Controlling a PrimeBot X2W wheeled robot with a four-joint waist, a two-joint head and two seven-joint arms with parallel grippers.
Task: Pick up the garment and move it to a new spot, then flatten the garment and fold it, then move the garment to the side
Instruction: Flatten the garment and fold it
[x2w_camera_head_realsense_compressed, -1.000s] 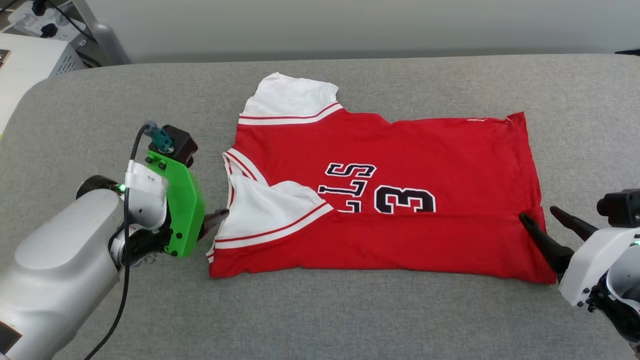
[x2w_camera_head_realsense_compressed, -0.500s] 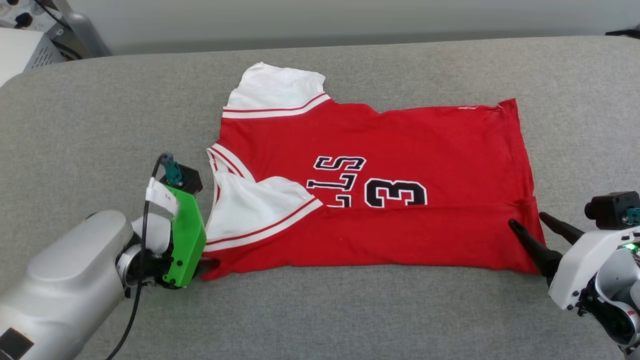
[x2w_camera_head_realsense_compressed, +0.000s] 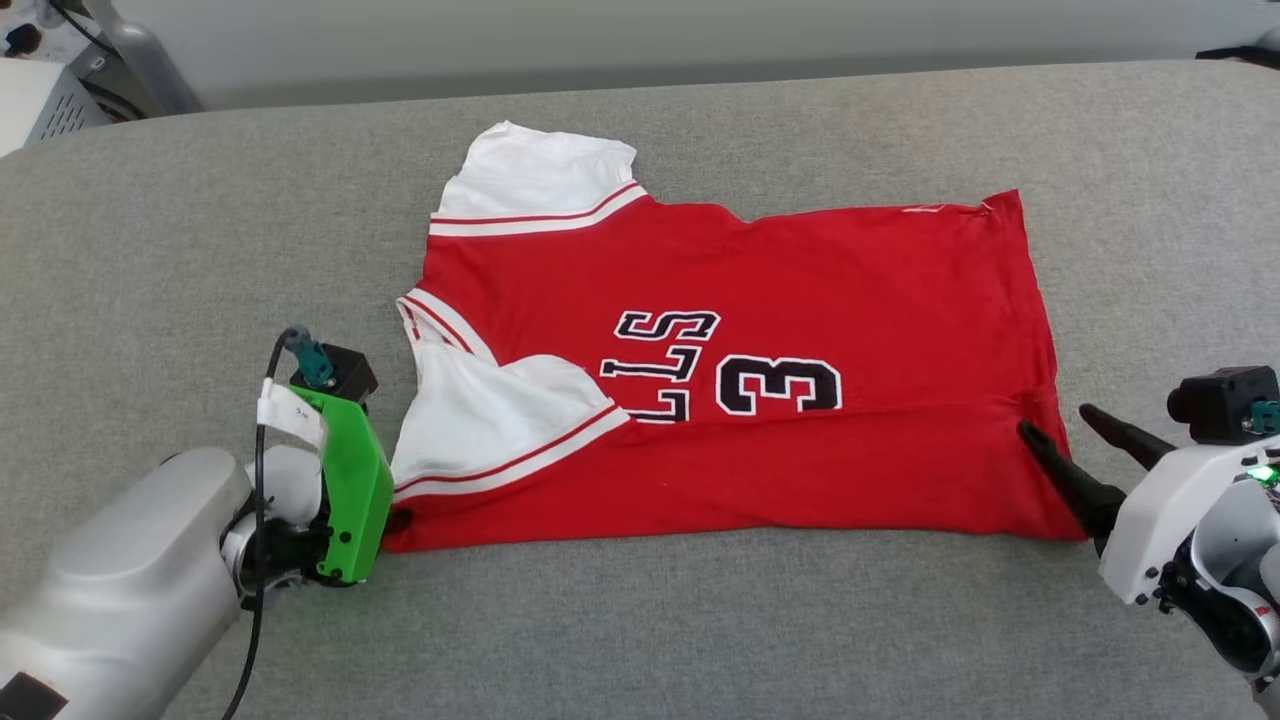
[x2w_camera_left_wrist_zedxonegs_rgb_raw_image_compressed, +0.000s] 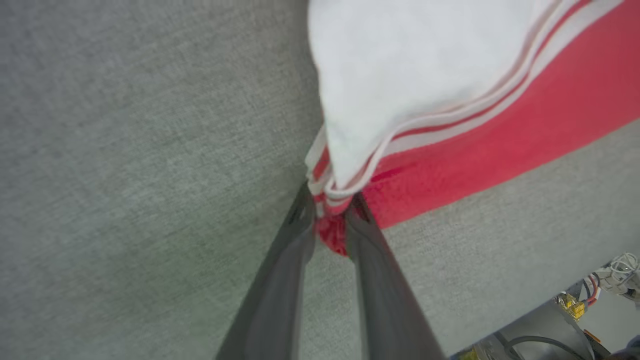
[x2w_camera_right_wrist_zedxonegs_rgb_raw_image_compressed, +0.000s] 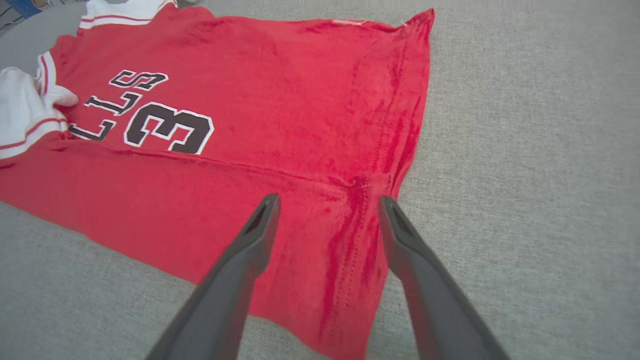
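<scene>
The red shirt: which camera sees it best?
The head view: the whole shirt is in the picture, both sleeves and the number visible. The right wrist view shows the hem end and the number, with the open right fingers above the hem. The left wrist view shows one corner up close, pinched between the left fingers.

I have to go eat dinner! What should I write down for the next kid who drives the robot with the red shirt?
Left gripper: jaws pinched shut on the garment, at its near corner by the sleeves.
Right gripper: jaws open, straddling the hem edge at the fold line, gripping nothing.
Garment: spread on the grey padded surface, near long edge folded over, near sleeve tucked in, far sleeve sticking out.
Done: laid flat, first fold made.
Left: probably close the right jaws, finish folding, then move it aside.
</scene>
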